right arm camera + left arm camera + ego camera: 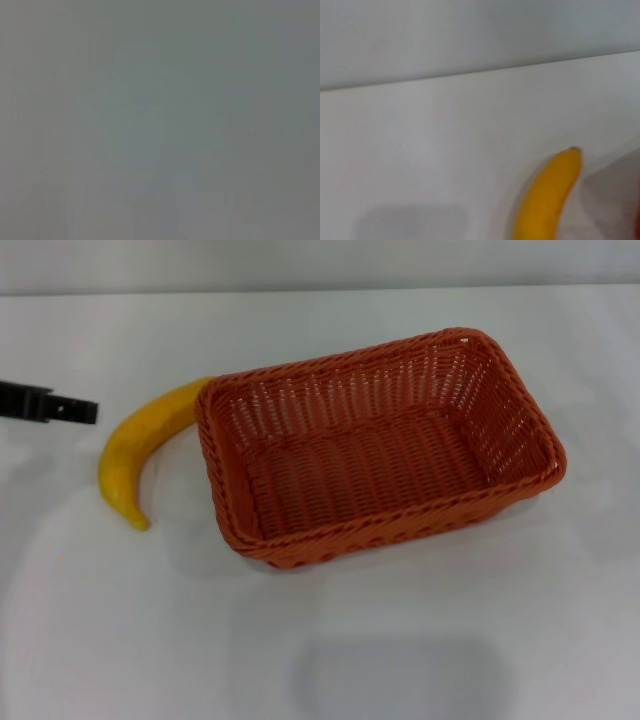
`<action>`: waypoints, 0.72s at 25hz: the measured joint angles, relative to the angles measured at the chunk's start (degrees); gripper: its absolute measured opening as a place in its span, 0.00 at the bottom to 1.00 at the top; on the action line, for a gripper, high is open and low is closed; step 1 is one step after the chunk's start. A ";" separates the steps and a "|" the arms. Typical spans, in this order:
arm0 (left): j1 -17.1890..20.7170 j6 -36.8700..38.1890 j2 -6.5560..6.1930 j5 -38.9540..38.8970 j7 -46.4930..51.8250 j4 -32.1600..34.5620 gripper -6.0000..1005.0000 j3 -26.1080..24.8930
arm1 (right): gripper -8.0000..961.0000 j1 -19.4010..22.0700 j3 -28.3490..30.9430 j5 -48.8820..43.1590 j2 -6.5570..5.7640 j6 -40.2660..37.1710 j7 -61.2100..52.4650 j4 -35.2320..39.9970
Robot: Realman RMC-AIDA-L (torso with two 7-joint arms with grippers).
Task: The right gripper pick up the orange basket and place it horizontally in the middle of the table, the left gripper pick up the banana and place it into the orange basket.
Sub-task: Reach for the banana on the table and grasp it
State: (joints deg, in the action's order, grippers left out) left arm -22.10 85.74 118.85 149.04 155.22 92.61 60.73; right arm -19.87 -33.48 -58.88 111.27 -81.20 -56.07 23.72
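Observation:
The orange basket (pixel 400 525) rests on the white table (pixel 90 640) near the middle of the head view, long side across and slightly turned, with nothing inside. The yellow banana (pixel 135 455) lies on the table just left of it, its upper end against the basket's left corner and its other end curving toward me. My left gripper (pixel 88 411) reaches in from the left edge, a short way left of the banana and apart from it. The left wrist view shows the banana (pixel 547 200) on the white surface, dark tip (pixel 575 149) uppermost. My right gripper is out of view.
The table's far edge (pixel 320 290) runs along the top of the head view against a pale wall. A soft grey shadow (pixel 400 675) lies on the table in front of the basket. The right wrist view is plain grey.

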 joint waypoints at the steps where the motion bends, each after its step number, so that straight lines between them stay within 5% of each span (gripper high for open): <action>1: 0.72 -0.69 0.05 0.10 0.08 -0.17 0.80 -0.11 | 0.91 0.00 0.00 -0.02 0.02 0.07 0.00 0.00; 12: -0.15 -9.69 -0.26 0.47 -2.18 -9.02 0.79 -0.35 | 0.91 0.02 -0.38 -0.88 0.08 -0.12 -0.41 0.00; 18: -5.25 -13.78 -1.07 0.15 -5.21 -18.31 0.79 -0.66 | 0.91 0.22 -0.85 -0.97 0.21 -0.91 -0.62 0.01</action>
State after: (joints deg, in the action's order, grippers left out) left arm -27.36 71.96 117.78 149.19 150.01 74.30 60.07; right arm -19.64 -34.33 -59.85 111.49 -82.11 -56.68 23.73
